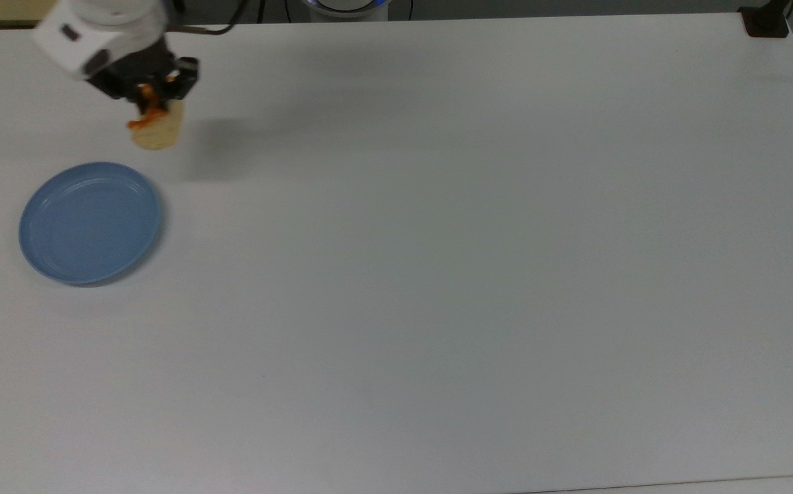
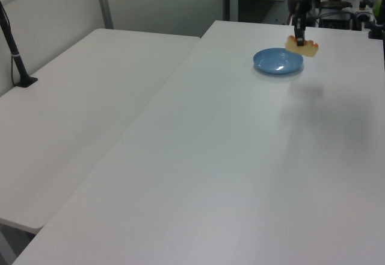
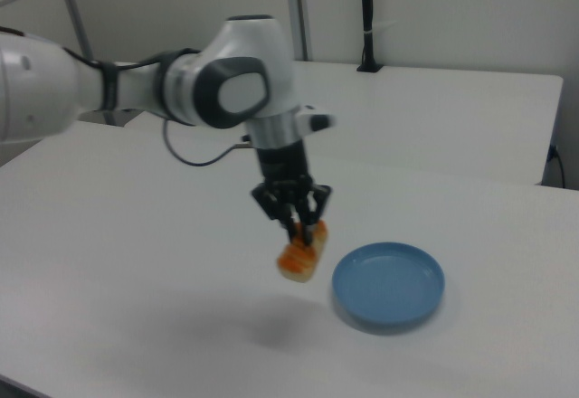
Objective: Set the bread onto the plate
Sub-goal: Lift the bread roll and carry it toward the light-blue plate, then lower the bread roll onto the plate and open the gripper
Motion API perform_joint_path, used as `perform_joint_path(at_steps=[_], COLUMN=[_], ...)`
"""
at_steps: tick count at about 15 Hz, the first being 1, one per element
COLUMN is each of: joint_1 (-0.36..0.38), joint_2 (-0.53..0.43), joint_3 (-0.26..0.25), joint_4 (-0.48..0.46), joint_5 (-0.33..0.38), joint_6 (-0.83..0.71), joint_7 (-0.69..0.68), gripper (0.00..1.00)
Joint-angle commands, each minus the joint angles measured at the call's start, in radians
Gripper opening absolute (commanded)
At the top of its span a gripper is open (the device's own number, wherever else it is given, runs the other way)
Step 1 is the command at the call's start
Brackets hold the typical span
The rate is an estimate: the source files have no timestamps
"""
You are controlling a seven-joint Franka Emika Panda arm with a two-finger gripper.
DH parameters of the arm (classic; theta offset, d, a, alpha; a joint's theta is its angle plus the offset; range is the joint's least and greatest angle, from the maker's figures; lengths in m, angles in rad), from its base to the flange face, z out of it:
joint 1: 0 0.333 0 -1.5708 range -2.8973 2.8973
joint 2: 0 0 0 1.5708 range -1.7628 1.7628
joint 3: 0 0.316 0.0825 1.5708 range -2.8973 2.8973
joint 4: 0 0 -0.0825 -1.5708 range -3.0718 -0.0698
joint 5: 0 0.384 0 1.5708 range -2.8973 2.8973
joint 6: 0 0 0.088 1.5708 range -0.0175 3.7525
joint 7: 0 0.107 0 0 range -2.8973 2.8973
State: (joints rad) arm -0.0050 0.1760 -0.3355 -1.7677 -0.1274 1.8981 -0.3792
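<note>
Transport step — two-finger gripper (image 3: 298, 224) clamps the small pale-yellow, orange-striped bread roll (image 3: 301, 256) in mid-air, probably just short of the round light-blue plastic plate (image 3: 389, 285); next, centre over it, lower, release.

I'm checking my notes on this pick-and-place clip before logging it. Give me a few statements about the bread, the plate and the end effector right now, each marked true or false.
1. The end effector holds the bread clear of the table. True; the right view shows its shadow lying apart beneath it.
2. The bread already lies on the plate. False; the plate holds nothing and the bread hangs beside it.
3. The plate is light blue and round. True.
4. In the top view the plate sits at the top view's right. False; it sits at the top view's left.
5. The bread hangs level. False; it tilts, one end lower.
</note>
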Motion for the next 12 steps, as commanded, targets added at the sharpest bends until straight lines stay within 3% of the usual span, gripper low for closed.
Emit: perform_joint_path(at_steps=[1, 6, 7, 9, 11, 12], joint_1=[-0.064, -0.095, -0.090, -0.082, -0.079, -0.076], joint_2=[0.259, 0.391, 0.402, 0.401, 0.352, 0.253], joint_3=[-0.046, -0.046, -0.046, -0.046, -0.043, -0.037], joint_4=[0.238, 0.269, 0.269, 0.264, 0.257, 0.207], joint_5=[0.096, 0.109, 0.106, 0.101, 0.101, 0.103], joint_6=[0.030, 0.214, 0.237, 0.243, 0.239, 0.224], joint_7=[-0.003, 0.127, 0.163, 0.181, 0.184, 0.189], gripper=[0.26, 0.28, 0.34, 1.00, 1.00, 1.00])
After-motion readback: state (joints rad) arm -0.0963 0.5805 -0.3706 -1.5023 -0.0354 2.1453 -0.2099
